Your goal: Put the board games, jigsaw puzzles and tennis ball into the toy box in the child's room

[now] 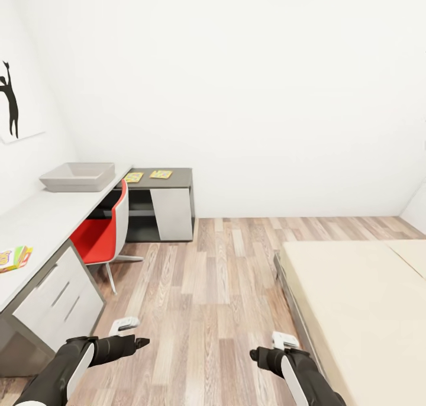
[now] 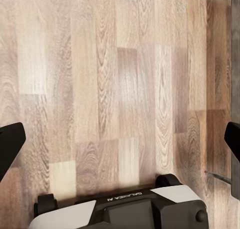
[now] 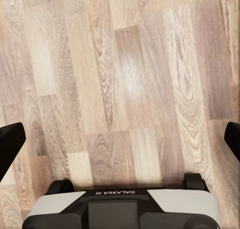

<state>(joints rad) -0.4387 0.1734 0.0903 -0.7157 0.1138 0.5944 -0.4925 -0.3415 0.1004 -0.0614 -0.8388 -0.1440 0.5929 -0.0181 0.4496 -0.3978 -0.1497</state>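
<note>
Toy box [image 1: 77,176]: on the table [image 1: 41,222], looks empty. Jigsaw puzzles [image 1: 147,175]: beyond it on the lower section. Left gripper [image 2: 120,144], right gripper [image 3: 120,141]: spread wide, holding nothing. Collection apparently not begun.

White walls [image 1: 266,86], wood-plank floor [image 1: 213,287], red chair [image 1: 100,234].

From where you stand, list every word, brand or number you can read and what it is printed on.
"GALAXEA AI" on the robot's base, seen upside down by the left wrist camera.
"GALAXEA AI" on the same base in the right wrist picture, also upside down.
Game box on the table: print too small to read.
Two puzzles: no readable text.
</note>
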